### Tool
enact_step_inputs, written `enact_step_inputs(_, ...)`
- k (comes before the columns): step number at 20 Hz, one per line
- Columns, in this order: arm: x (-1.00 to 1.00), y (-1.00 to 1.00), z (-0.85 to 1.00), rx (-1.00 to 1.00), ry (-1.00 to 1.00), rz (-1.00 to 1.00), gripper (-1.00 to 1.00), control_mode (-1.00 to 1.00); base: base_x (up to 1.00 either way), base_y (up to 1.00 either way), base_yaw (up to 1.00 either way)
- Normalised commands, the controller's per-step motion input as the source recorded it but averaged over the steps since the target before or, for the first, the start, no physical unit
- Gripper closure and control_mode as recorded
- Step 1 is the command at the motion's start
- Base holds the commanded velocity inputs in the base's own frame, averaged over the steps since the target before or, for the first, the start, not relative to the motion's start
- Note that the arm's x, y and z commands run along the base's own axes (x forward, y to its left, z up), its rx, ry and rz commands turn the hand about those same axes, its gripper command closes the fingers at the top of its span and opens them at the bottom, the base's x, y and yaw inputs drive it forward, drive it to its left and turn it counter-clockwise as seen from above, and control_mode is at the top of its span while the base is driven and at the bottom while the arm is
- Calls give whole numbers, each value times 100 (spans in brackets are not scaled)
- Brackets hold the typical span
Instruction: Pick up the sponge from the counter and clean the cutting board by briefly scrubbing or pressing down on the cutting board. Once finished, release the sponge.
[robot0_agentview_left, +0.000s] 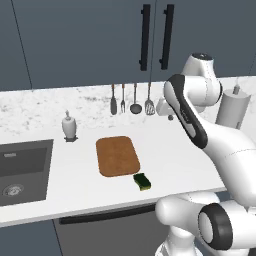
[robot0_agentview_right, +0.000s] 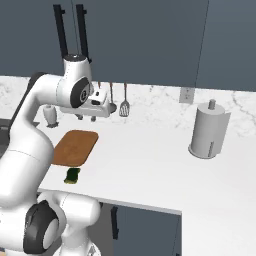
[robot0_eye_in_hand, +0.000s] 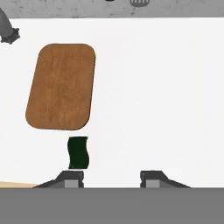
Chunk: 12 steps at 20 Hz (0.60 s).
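The brown wooden cutting board (robot0_agentview_left: 117, 156) lies flat on the white counter (robot0_agentview_left: 165, 161), right of the sink. Just off the board's near right corner lies the small sponge (robot0_agentview_left: 142, 181), dark green layer up over its yellow body. In the hand view the sponge (robot0_eye_in_hand: 78, 152) sits below the cutting board (robot0_eye_in_hand: 61, 86), just above the left fingertip (robot0_eye_in_hand: 72, 178). My gripper (robot0_eye_in_hand: 111, 178) is open with nothing between its fingers. It hangs high above the counter (robot0_agentview_right: 150, 150), pointing down, to the right of the board (robot0_agentview_right: 75, 147) and sponge (robot0_agentview_right: 73, 175).
A dark grey sink (robot0_agentview_left: 25, 170) is set into the counter at left, with a soap dispenser (robot0_agentview_left: 69, 125) by its back right corner. Several utensils (robot0_agentview_left: 132, 100) hang on the backsplash. A paper towel roll (robot0_agentview_right: 209, 131) stands far right. Dark cabinets with handles (robot0_agentview_left: 155, 37) hang overhead.
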Motion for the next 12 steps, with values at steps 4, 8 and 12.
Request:
enact_step_inputs(4, 0, 5, -10, 1, 0, 0, -100, -100, 0, 0, 0)
enact_step_inputs(8, 0, 45, -35, 0, 0, 0, -100, -100, 0, 0, 0)
enact_step_inputs(12, -12, 59, -28, -5, 0, 0, -100, -100, 0, 0, 0)
